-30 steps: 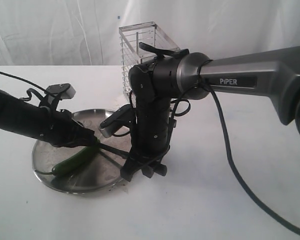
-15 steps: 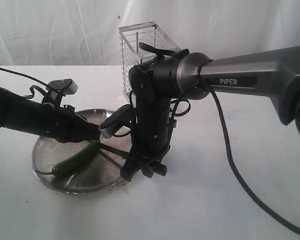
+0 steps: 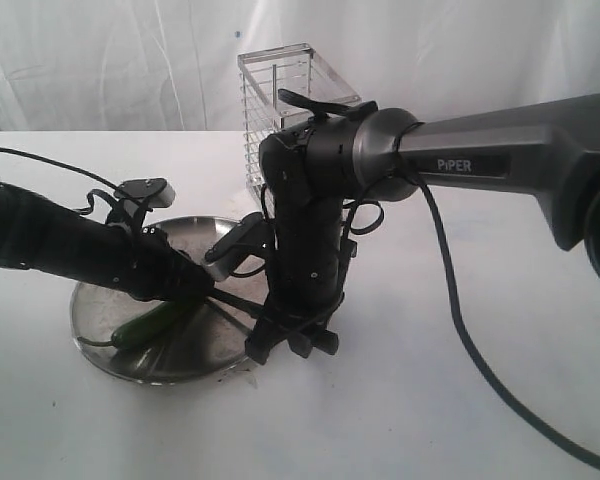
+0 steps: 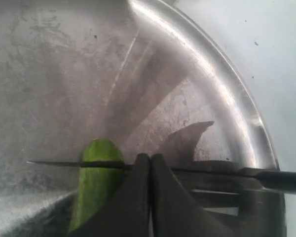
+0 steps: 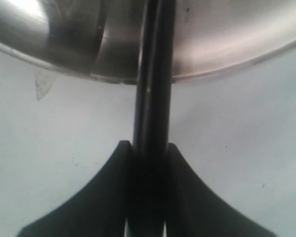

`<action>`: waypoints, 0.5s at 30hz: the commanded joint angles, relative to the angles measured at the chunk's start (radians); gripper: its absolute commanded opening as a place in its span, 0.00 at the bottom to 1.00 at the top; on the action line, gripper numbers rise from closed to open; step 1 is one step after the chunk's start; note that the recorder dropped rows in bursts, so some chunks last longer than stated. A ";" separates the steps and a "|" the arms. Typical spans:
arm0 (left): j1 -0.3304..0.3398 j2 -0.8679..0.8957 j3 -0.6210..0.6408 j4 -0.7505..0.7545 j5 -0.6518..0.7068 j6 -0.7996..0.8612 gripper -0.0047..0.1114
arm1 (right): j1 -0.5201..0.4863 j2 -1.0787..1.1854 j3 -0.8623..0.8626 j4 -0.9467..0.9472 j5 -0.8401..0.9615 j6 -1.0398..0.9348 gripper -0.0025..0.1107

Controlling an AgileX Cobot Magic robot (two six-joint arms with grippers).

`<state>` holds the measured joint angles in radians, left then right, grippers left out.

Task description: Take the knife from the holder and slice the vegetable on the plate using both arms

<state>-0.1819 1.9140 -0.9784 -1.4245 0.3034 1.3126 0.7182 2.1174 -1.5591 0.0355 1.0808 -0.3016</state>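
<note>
Left wrist view gives you the clearest read of the cut: the vegetable [image 4: 96, 185] lies on the plate [image 4: 222, 106], and the knife [image 4: 187, 170] runs edge-down across its rounded end, with the tip reaching just past the pepper's far side. The left gripper [image 4: 150, 197] shows its two fingers nearly closed, with only a slight gap, right at the blade line beside the pepper; whether they pin the pepper or merely rest against it, you cannot tell from these pictures. Right wrist view shows the right gripper [image 5: 147, 163] clamped on the knife's black handle, its jaws narrowed to the handle's width, the handle reaching over the plate rim. From the exterior view you see the holder [image 3: 285, 110] standing behind the plate, well apart from the work, so the knife is out and the slicing step is in hand. To do it well, judge the blade square to the pepper and press straight down with the right arm instead of sawing sideways, since the glossy skin will likely let the pepper roll. Keep the left fingers steadying the pepper close to the cut but clear of the edge, and watch that the light plate does not slide on the table [image 3: 460, 420].
</note>
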 commanded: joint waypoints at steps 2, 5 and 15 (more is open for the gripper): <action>0.015 -0.044 -0.012 0.017 -0.016 0.000 0.04 | 0.001 -0.009 0.001 -0.048 0.080 -0.010 0.04; 0.023 -0.098 -0.012 0.031 -0.038 0.000 0.04 | 0.001 -0.009 0.001 -0.097 0.140 -0.008 0.04; 0.023 -0.153 -0.010 0.132 -0.030 -0.072 0.04 | 0.001 -0.011 -0.001 -0.116 0.140 -0.008 0.04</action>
<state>-0.1627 1.7716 -0.9885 -1.3330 0.2460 1.2848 0.7182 2.1174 -1.5591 -0.0678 1.2096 -0.3017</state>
